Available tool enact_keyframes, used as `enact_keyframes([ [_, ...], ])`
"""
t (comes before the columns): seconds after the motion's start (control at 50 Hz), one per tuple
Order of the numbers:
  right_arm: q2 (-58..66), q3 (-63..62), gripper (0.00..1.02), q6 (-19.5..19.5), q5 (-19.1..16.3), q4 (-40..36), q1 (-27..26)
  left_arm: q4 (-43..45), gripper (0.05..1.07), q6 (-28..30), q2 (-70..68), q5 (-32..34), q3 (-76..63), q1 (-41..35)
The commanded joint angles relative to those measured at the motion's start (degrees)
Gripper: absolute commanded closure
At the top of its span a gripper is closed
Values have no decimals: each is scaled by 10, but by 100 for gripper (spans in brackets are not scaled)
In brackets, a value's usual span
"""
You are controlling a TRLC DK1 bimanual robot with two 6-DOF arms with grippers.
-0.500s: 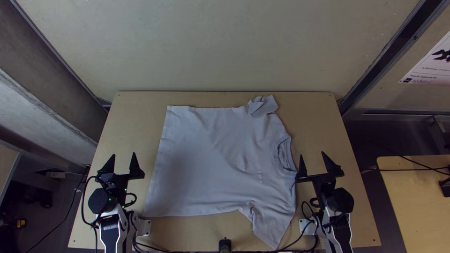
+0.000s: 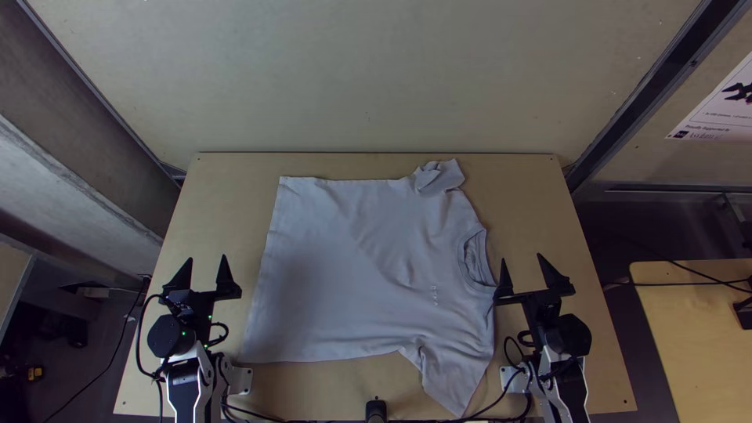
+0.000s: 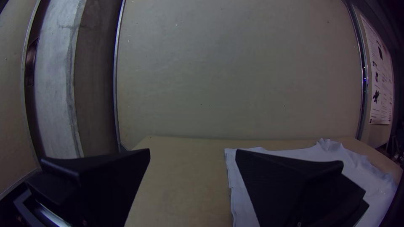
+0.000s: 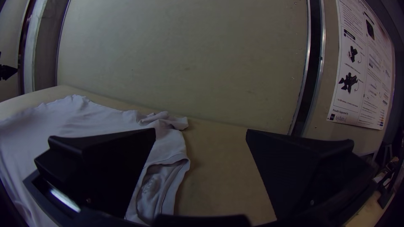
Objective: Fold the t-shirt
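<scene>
With my left gripper (image 2: 207,257) at lower left and right gripper (image 2: 522,258) at lower right gaping empty, I worry the t-shirt (image 2: 352,266), spread mid-frame, could fold crooked because its sleeve (image 2: 440,178) above centre lies bunched.

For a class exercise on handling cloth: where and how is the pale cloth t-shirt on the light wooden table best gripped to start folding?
Probably at the near corner of its straight hem, coming from the left gripper's side, open fingers pinching the edge. The t-shirt lies spread, and that corner is smooth and free; the far sleeve is bunched, likely a messier grip.
</scene>
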Motion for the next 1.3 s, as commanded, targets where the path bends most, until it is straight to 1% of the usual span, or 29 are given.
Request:
enact_keyframes([
  [0.0, -2, -8, 4, 8, 6, -3, -2, -2, 10, -2, -5, -3, -23, 3],
  [0.3, -2, -8, 4, 8, 6, -3, -2, -2, 10, -2, -5, -3, -23, 3],
  [0.32, -2, -7, 4, 11, 6, -3, -2, -2, 10, -2, -5, -3, -23, 3],
  [0.42, -2, -8, 4, 64, 6, -3, 4, -2, 10, -2, -5, -3, -23, 2],
  [0.44, -2, -7, 4, 66, 6, -3, 4, -2, 10, -3, -5, -3, -23, 1],
  [0.52, 0, -7, 4, 66, 5, -10, -11, -3, 10, -10, -5, -8, -23, -4],
  [0.58, 0, -7, 4, 66, 4, -9, -39, -11, 10, -10, -5, -39, -22, -5],
  [0.64, -2, -7, 4, 66, 5, -3, -49, -22, 10, -10, -6, -40, -16, -4],
  [0.68, -2, -7, 4, 60, 15, 11, -52, -21, 10, -1, -6, -40, -16, -6],
  [0.74, -3, 7, 4, 56, 18, 13, -55, -16, 10, -2, -6, -40, -8, -6],
  [0.84, 0, 41, 4, 39, 17, 15, -67, -14, 10, -8, -6, -39, 15, -7],
  [0.94, 20, 78, 4, 27, 17, 11, -60, -32, 10, -11, -5, -34, 42, -16],
  [1.14, 135, 173, 4, 18, 17, 23, -60, -38, 10, -14, 7, -34, 94, -44],
  [1.28, 201, 226, 4, 4, 17, 40, -61, -35, 10, -18, 79, -35, 152, -57],
])
